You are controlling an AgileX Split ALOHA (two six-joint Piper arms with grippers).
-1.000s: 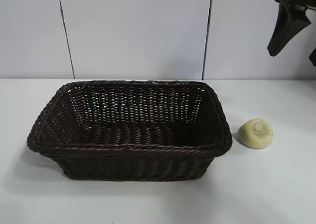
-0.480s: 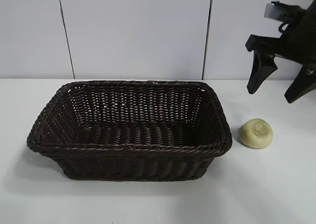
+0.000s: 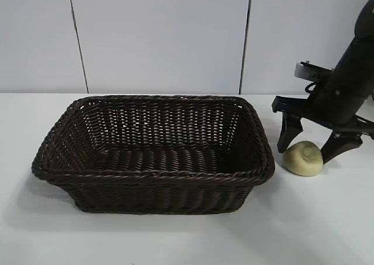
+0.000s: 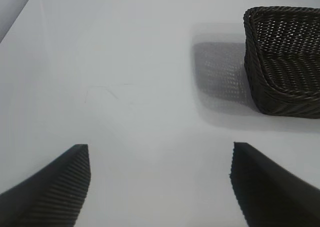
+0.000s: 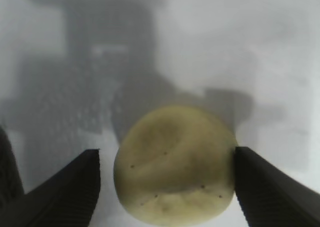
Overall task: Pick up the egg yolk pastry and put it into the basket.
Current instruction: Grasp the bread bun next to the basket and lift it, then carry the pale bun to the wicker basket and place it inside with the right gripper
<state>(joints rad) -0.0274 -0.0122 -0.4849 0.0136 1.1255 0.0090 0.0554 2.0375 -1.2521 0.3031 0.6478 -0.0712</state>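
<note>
The egg yolk pastry (image 3: 303, 158), a pale yellow dome with a dimple on top, sits on the white table just right of the basket (image 3: 153, 174), a large dark brown wicker basket. My right gripper (image 3: 312, 146) is open and straddles the pastry, one finger on each side. In the right wrist view the pastry (image 5: 175, 164) fills the gap of the right gripper (image 5: 166, 187); one finger touches or nearly touches it, the other stands a little off. My left gripper (image 4: 160, 184) is open and empty over bare table, off to the side of the basket's end (image 4: 282, 94).
A white panelled wall (image 3: 158, 37) stands behind the table. The basket (image 3: 234, 125) is empty inside. Bare white tabletop (image 3: 315, 224) lies in front of the pastry and the basket.
My right gripper has come down from the upper right and leftward, and now stands around the pastry. The pastry and basket have not moved.
</note>
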